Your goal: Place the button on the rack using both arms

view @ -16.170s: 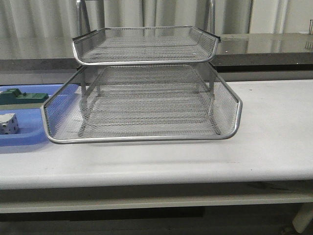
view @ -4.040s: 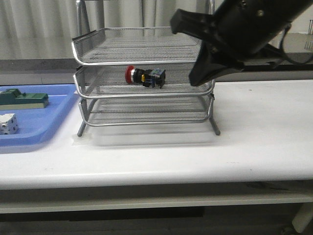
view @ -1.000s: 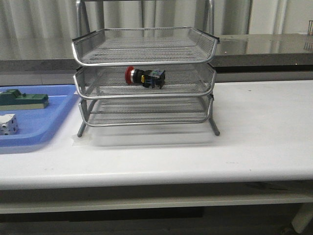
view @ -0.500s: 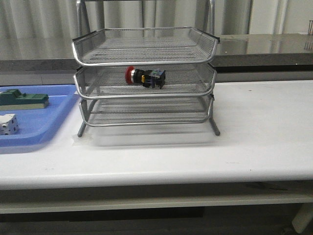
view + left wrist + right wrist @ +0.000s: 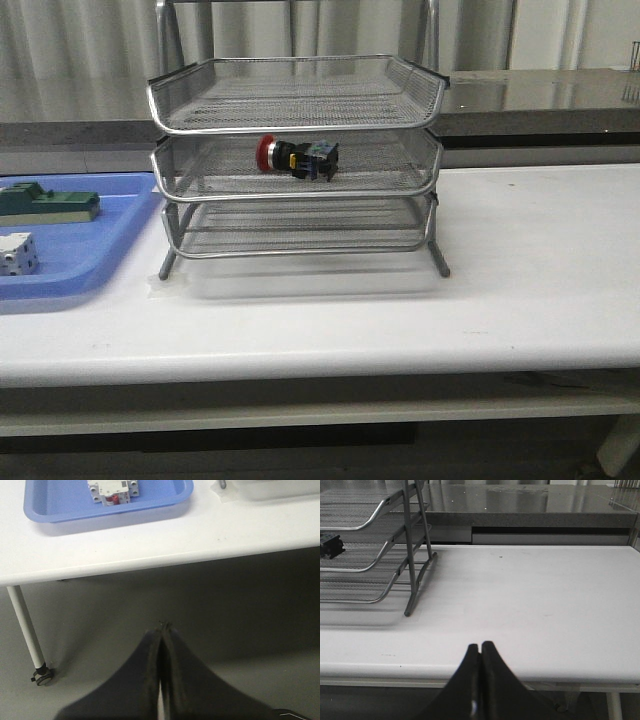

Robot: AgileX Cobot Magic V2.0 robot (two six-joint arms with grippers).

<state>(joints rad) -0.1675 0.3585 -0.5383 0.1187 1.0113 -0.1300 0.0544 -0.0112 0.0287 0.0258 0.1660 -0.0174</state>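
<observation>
Front view: the button (image 5: 296,157) lay on its side in the rack's (image 5: 296,160) middle tier, near the surface's (image 5: 540,280) far edge, so retreating cleanly was probably all that remained. Left wrist: left hand (image 5: 162,630) pinched closed, empty (below the surface's front edge). Right wrist: right hand (image 5: 480,649) likewise closed, showing the rack's leg.

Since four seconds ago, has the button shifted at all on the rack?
No. In the front view the button lies on the middle tier of the rack, at the same spot relative to the rack's front rim, red head pointing left as before.
</observation>
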